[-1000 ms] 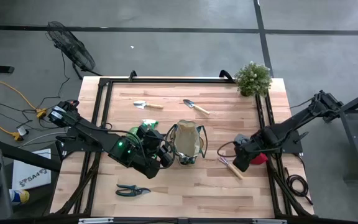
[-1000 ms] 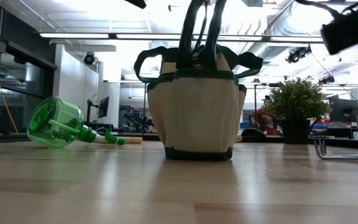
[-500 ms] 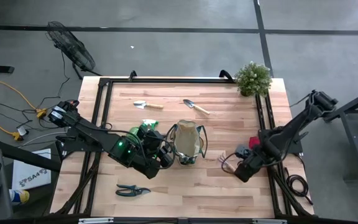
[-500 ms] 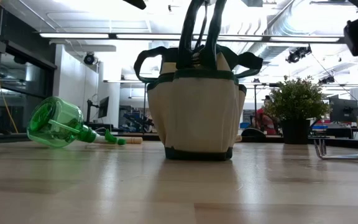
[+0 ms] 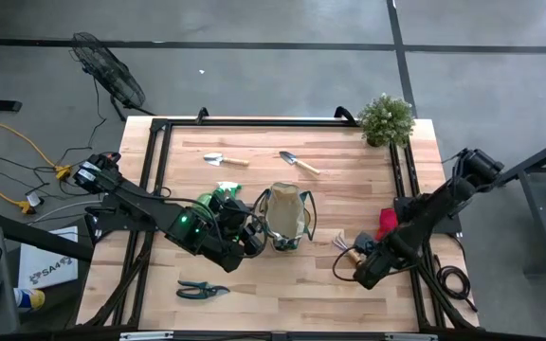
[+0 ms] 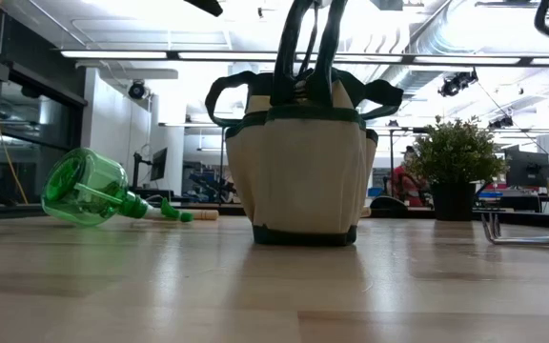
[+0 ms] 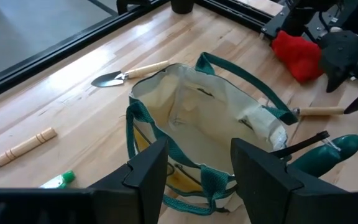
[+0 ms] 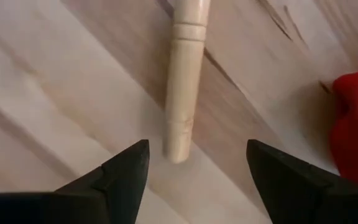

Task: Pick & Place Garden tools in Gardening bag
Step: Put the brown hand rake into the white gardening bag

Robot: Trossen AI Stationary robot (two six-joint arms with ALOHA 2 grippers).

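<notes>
From above, you see the gardening bag (image 5: 287, 219) standing upright near the middle of the table (image 5: 254, 284), with your left end effector (image 5: 252, 234) just beside its left side and the green spray bottle (image 5: 218, 200) lying close behind that arm. Two wooden-handled trowels (image 5: 226, 160) (image 5: 298, 162) lie well apart from the bag toward the far edge, the black pruners (image 5: 200, 289) lie near the front edge, and a potted plant (image 5: 385, 118) sits at the far right corner. Your right end effector (image 5: 360, 276) is right of the bag, near a wooden tool handle (image 5: 347, 246) and the red glove (image 5: 387, 223). From table height, you see the bag (image 6: 301, 157) upright in the centre with its loop handles raised, the spray bottle (image 6: 91, 189) on its side to the left, the plant (image 6: 454, 157) behind on the right, and a metal tool end (image 6: 527, 234) at the right edge. From the left wrist, you look into the bag's open mouth (image 7: 210, 118); your left fingers (image 7: 148, 167) stand well apart with nothing between them, and a trowel (image 7: 128, 73), the glove (image 7: 297, 55) and a handle (image 7: 319, 111) lie beyond. From the right wrist, your fingers (image 8: 126, 171) are spread wide and empty above the pale wooden handle (image 8: 185, 87), which points between them, with the glove (image 8: 356, 127) just beside.
</notes>
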